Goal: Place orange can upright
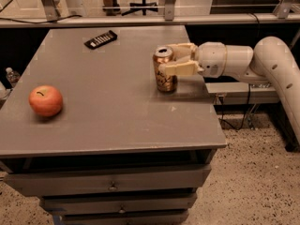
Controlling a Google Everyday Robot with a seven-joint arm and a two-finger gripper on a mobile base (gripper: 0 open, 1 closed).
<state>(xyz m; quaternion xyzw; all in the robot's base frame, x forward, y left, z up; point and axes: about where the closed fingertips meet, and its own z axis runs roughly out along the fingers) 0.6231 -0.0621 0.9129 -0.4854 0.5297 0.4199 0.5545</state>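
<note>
One orange can (pixel 164 74), copper-toned and silver-topped, upright on the counter (pixel 108 121), clasped by the gripper (pixel 170 60); one apple (pixel 45 100); one remote control (pixel 100 39).

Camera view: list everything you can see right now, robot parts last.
table: one, grey, centre of view, drawers below
apple: one, red-orange, on the table, left in view
remote: one, black, near the table's far edge
orange can: one, copper-orange, upright on the table, right in view
bottle: one, clear, beyond the table's left edge
office chair: one, dark, background
arm: one, white, reaching in from the right
tool: one, cream, closed on the orange can
</note>
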